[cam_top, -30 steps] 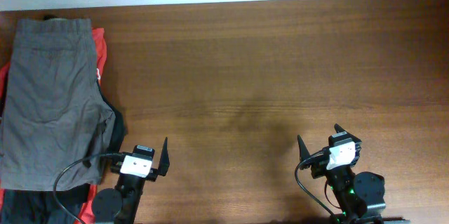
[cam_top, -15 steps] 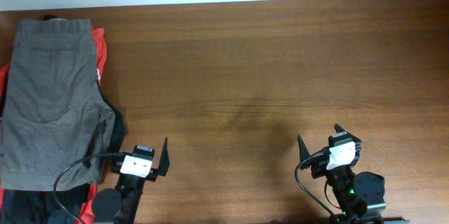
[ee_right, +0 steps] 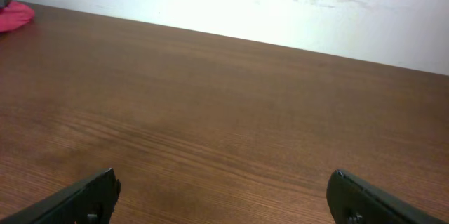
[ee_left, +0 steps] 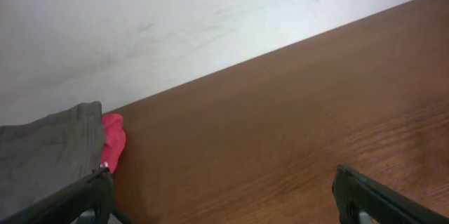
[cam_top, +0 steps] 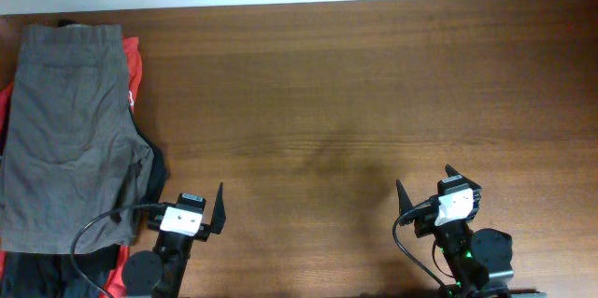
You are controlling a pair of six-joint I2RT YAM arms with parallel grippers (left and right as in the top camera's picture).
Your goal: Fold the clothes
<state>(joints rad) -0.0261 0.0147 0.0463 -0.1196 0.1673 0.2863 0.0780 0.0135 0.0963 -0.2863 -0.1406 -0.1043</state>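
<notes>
Grey shorts (cam_top: 70,120) look soft and limp, best pinched at waistband corners; left gripper (ee_left: 221,185) and right gripper (ee_right: 223,185) gape empty.

Far left of brown wooden surface (cam_top: 355,102): grey woven shorts (cam_top: 70,130) atop red fabric garment (cam_top: 134,64) and black garment (cam_top: 154,172). Just right of pile, front edge: left gripper (cam_top: 185,201). Front right, well apart: right gripper (cam_top: 425,181).

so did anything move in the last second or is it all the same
Nothing visibly changed. The grey shorts lie spread on top of the red garment and the black jacket, just as before. The left gripper and the right gripper stay where they were, both open and holding nothing.
</notes>
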